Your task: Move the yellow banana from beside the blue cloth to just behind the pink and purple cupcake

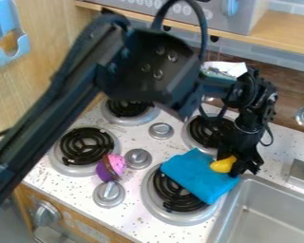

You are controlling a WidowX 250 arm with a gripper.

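We see the black gripper (234, 163) hanging over the counter (139, 220) near the sink (266, 191), right beside a smooth yellow toy (223, 164), rounded and perhaps a piece of play food. The toy is at the upper right part of a folded blue cloth (197, 174); we cannot tell whether its weight rests there or the gripper bears it. How far open the jaws are, and whether they have hold of the toy, the cloth or nothing, we cannot tell either, since the dark parts overlap.

The cloth lies partly over a coil burner (170, 187), with one corner near the sink's rim. To its left we find a toy cupcake (112, 167) with a purple base and pink top, tilted beside another coil burner (86, 146) and near a metal knob (138, 159).

We judge the yellow toy to be light, fairly stiff and a little slippery, hard to break but apt to roll or squirt out if pinched at its rounded end. We would take it across the middle, with even pressure from both sides. The cloth looks soft, limp and light; it should crumple rather than slide, and a thick folded edge or raised corner gives the surest hold, clear of the coils.
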